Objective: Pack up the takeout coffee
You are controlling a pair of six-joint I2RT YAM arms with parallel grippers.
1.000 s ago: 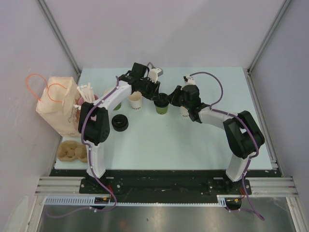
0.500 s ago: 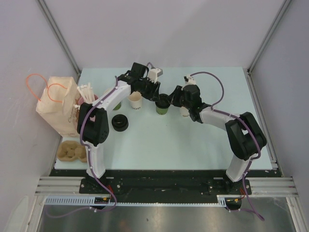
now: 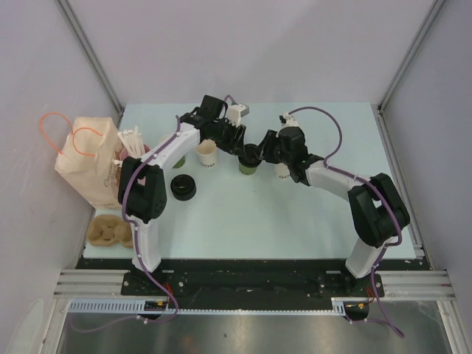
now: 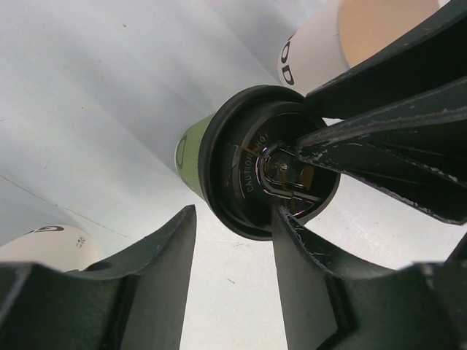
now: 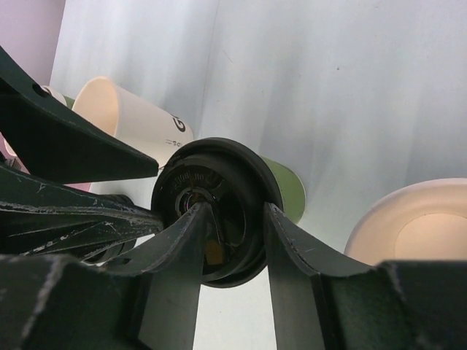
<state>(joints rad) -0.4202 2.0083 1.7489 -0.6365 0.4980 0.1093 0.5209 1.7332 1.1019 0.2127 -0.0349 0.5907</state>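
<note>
**Two tools crowded round one lidded cup, nothing pinched**

So, the green cup (image 3: 248, 167) is found upright on the surface (image 3: 295, 221), a bit above the middle of the top view, with its black lid (image 4: 233, 157) seated on it. It's hemmed in from both sides. The left tool (image 4: 235, 219) is seen from its own camera with fingers spread and an empty gap between them, the lidded cup lying just past the tips. The finger at the right of that frame is right at the lid's rim, though actual contact can't be made out. The right tool (image 5: 236, 211) is spread a bit too. One finger is laid across the lid's sunken middle and the other sits at the rim's outer edge, with lid visible in the gap. No real pinch is shown.

The white cup (image 3: 207, 153) with dark print is parked open-topped just left of the green one in the top view. A loose black lid (image 3: 183, 186) is lying flat to its lower left, apart from both cups. Another pale cup (image 5: 423, 219) is seen at the lower right of the right wrist view.

At the left edge of the top view, the beige bag (image 3: 85, 158) with orange handles is stood up. The pink cup of straws (image 3: 131, 141) is just beside it, and a brown pulp tray (image 3: 109, 230) below.
</note>
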